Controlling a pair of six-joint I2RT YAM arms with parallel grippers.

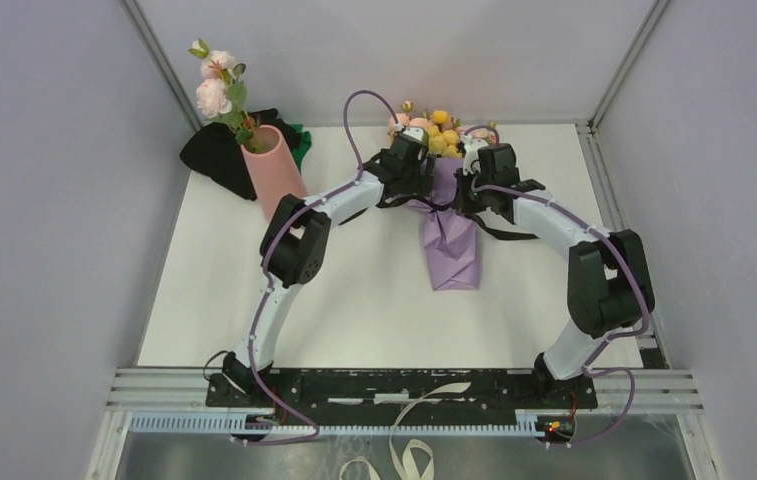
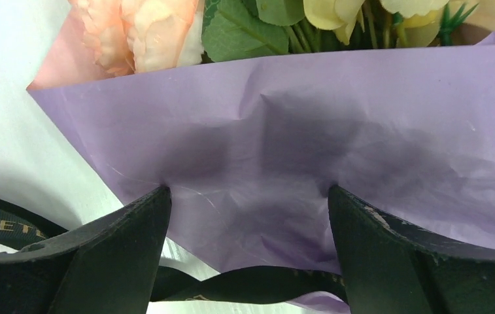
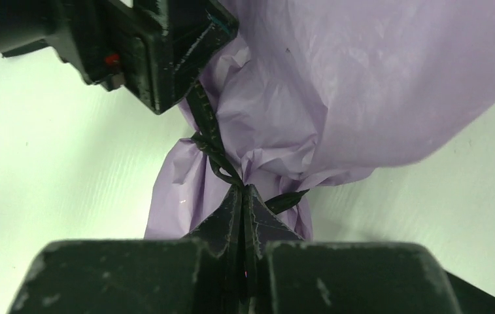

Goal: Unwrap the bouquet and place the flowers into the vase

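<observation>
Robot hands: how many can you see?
2. The left gripper is open over the bouquet; the right gripper is shut on the black ribbon tied round it.

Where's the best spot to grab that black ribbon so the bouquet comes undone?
Pinch the black ribbon at its knot, on the bouquet's narrow neck, coming from above: the bouquet lies flat on the table. The right gripper is shut on it there.
</observation>
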